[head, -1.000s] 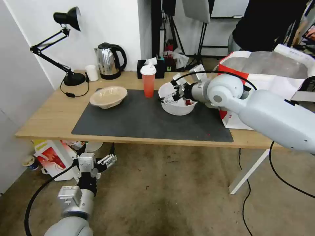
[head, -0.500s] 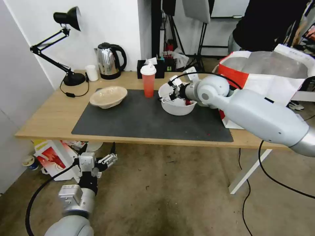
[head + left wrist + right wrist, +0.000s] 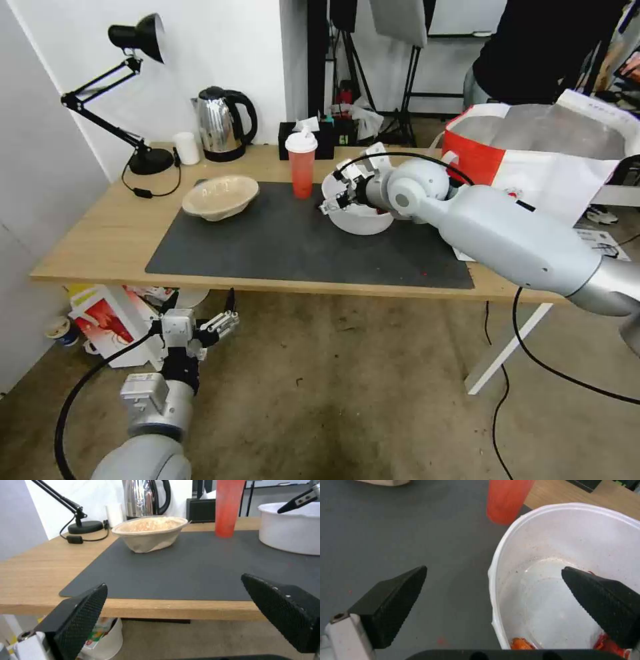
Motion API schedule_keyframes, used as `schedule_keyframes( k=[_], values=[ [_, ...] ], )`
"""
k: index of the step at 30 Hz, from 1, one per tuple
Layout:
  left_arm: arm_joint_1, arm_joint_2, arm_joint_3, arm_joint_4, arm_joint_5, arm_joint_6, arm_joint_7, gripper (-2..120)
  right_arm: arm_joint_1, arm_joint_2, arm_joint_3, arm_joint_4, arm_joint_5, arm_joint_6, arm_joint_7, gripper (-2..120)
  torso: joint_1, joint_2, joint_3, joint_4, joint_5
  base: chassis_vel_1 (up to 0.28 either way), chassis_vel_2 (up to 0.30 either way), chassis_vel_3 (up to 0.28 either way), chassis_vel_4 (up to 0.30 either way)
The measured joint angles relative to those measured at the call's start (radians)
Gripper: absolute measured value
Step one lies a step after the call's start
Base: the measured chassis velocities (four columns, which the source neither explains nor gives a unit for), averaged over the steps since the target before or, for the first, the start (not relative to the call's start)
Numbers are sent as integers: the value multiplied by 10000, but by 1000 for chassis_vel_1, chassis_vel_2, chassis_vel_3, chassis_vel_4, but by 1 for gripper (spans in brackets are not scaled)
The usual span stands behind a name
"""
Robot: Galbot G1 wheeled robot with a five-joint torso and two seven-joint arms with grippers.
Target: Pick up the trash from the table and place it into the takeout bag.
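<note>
The large white bowl (image 3: 363,219) with red scraps (image 3: 520,642) sits on the dark mat (image 3: 287,240) of the table (image 3: 93,233). My right gripper (image 3: 335,192) is open and straddles the bowl's rim (image 3: 493,585), one finger over the mat and the other inside the bowl (image 3: 560,545). The red cup (image 3: 301,168) with a white lid stands just left of the bowl. The beige pulp bowl (image 3: 221,195) rests at the mat's far left corner. The red-and-white takeout bag (image 3: 533,150) stands open at the table's right end. My left gripper (image 3: 200,328) hangs open below the table's front edge.
A black desk lamp (image 3: 137,80), a steel kettle (image 3: 223,123), a small white cup (image 3: 187,148) and a black tissue box (image 3: 313,141) line the table's back. A smaller printed bag (image 3: 107,320) sits under the table. Cables trail on the floor at right.
My right arm has swung in further, and its open gripper has moved a little left to the bowl's left rim. The left arm has not moved.
</note>
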State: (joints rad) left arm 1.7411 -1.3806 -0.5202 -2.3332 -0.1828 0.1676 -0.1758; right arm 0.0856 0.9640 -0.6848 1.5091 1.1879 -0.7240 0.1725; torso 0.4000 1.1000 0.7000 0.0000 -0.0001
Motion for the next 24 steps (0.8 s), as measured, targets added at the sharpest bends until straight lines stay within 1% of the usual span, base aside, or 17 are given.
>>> schedule_keyframes(
  k=[11,14,18,24],
  values=[
    [-42,2,-5,17,-35,-18,-29,100,-17,-16,-151,51,-11,0,33,100,0,0,0,0,1,0,0,0,0],
    [-55,-2,-3,26,-47,-20,-43,100,-19,-125,-182,103,-10,0,-27,100,0,0,0,1,1,0,0,0,0],
    [-67,1,3,49,-58,-32,-87,100,24,-511,-243,247,59,0,-326,100,0,0,0,-1,2,0,0,0,0],
    [-58,-16,32,-3,-75,-33,-142,100,40,-700,-245,331,105,0,-464,100,0,0,-1,-1,2,0,0,0,0]
  ],
)
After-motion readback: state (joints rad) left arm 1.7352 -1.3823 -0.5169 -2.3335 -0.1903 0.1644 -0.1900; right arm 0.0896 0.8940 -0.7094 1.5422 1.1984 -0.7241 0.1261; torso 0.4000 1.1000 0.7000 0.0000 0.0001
